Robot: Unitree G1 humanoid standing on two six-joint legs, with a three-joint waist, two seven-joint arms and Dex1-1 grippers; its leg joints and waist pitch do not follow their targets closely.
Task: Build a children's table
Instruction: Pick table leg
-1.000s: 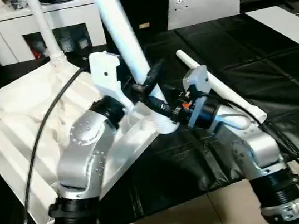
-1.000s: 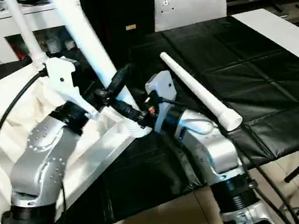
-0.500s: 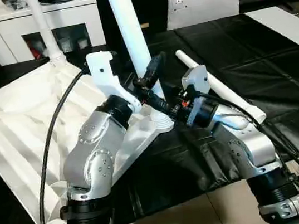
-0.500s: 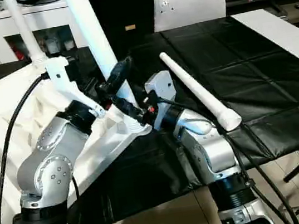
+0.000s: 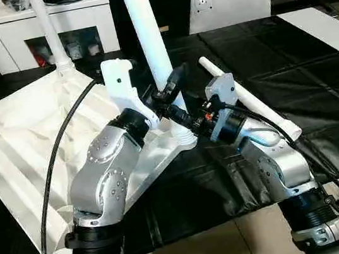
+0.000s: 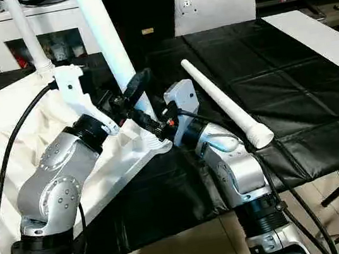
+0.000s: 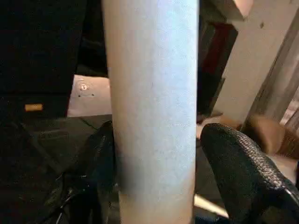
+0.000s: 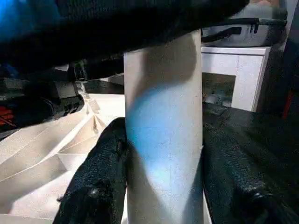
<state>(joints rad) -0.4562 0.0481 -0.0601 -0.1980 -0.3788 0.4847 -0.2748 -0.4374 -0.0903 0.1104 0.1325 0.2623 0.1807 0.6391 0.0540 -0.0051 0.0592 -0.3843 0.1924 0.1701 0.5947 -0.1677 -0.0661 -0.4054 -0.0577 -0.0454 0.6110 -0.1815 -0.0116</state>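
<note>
Table top (image 5: 26,148): upside down at left on the black tabletop (image 5: 315,73), ribs up so sockets face up.
Far leg (image 5: 46,30): already upright in far corner.
Left gripper (image 5: 169,92): around near leg (image 5: 146,34), one finger off it; loose steadying, likely.
Right gripper (image 6: 150,125): clenched on same leg lower, near socket.
Spare leg (image 6: 220,103): lying right.
</note>
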